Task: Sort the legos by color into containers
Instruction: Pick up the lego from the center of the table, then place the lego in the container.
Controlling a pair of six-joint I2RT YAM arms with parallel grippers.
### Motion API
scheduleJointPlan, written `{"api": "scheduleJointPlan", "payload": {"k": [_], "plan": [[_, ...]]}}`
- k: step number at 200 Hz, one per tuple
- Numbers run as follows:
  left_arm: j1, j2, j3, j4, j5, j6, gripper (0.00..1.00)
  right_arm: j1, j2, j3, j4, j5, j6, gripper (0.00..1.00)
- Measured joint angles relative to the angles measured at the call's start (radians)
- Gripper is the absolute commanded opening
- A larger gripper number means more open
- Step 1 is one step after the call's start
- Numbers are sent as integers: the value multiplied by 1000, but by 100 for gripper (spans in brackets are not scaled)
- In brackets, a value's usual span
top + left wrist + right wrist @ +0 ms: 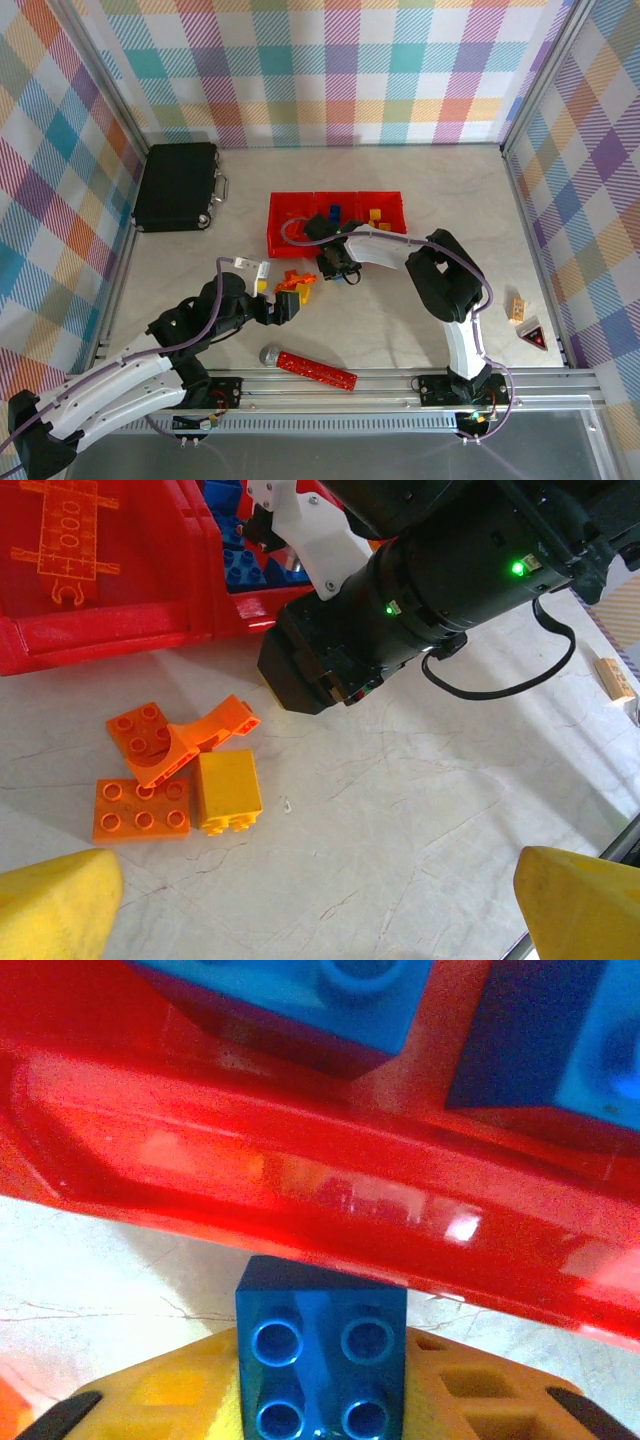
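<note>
My right gripper point(320, 1392) is shut on a blue lego point(320, 1360), studs facing the camera, just outside the near wall of the red containers point(300, 1185). More blue legos point(300, 1000) lie inside, beyond that wall. From above, the right gripper point(336, 263) hangs in front of the middle container point(335, 205). My left gripper point(320, 920) is open over bare table, its yellow fingers point(55, 905) wide apart. To its upper left lie three orange legos point(142, 808) and a yellow lego point(228, 790), touching one another. The left gripper point(290, 305) sits just below that cluster point(297, 282).
A black case point(178, 187) lies at the back left. A long red studded bar point(315, 368) with a grey end rests near the front edge. At the right are a tan brick point(518, 307) and a small triangular piece point(532, 336). The right arm point(420, 590) is to the right of the cluster.
</note>
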Motion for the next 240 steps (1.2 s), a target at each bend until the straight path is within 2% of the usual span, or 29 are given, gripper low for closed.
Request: {"api": "scheduleJointPlan", "payload": {"k": [59,122,148,192,240], "plan": [[0,0,0,0,0,0,100,0,-45,-24,-43,13,-1,26],[0,0,0,25,-4,0,100,0,-310,-55,-71,-25,-1,26],[0,0,0,37,-5,0,100,0,-359,-32,-79,-43,-5,26],[0,-1,0,48,-5,-1,100,-16,-308,98,-95,-46,-40,26],[0,-48,0,12,-14,-3,100,-93,-76,321,-101,-46,-101,27]]}}
